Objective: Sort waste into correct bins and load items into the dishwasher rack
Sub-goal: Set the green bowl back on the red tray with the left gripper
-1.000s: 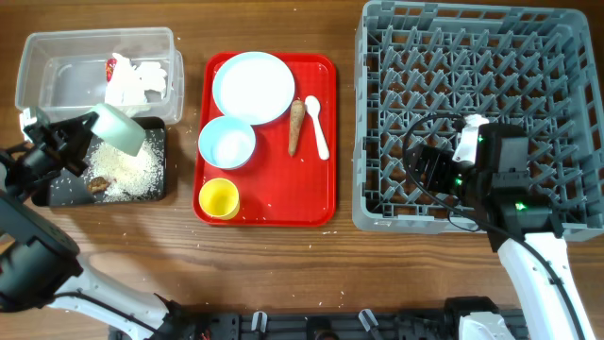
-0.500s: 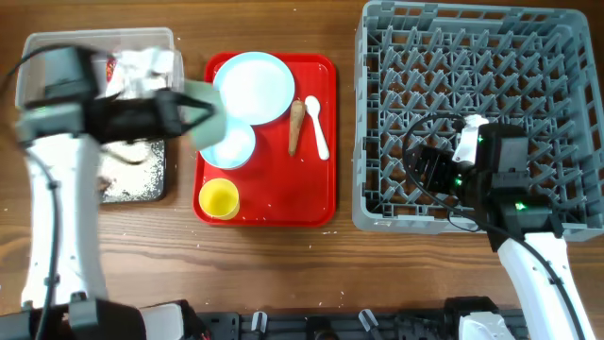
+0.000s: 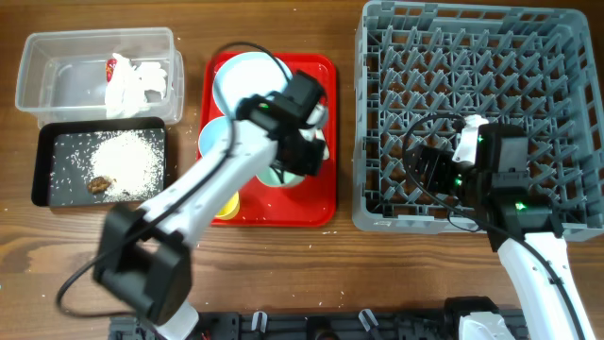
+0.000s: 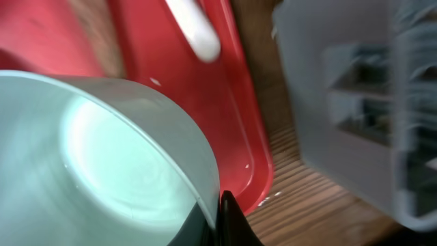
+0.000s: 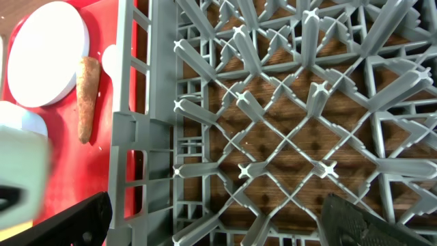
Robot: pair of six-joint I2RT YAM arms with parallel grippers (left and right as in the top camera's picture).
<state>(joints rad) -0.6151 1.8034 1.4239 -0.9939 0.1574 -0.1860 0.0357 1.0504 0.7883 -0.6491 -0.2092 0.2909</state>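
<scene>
My left gripper (image 3: pixel 300 159) is shut on the rim of the mint-green bowl (image 3: pixel 281 177) and holds it over the right half of the red tray (image 3: pixel 316 210). In the left wrist view the fingers (image 4: pixel 222 213) pinch the bowl's wall (image 4: pixel 102 157), with the white spoon (image 4: pixel 194 27) beyond. My right gripper (image 3: pixel 430 175) hangs open and empty over the grey dishwasher rack (image 3: pixel 472 38); its fingers (image 5: pixel 218 225) frame the rack floor (image 5: pixel 273 102). The brown root (image 5: pixel 87 99) and the pale blue plate (image 5: pixel 48 51) lie on the tray.
The clear tub (image 3: pixel 57 80) holds the wrapper and napkins (image 3: pixel 132 80). The black tray (image 3: pixel 57 161) holds rice (image 3: pixel 123 156) and a dark lump (image 3: pixel 99 184). My left arm partly covers the blue bowl (image 3: pixel 213 140) and yellow cup (image 3: pixel 225 203).
My left arm has swung right from the black tray, carrying the mint-green bowl over the red tray toward the rack. The right arm has not moved.
</scene>
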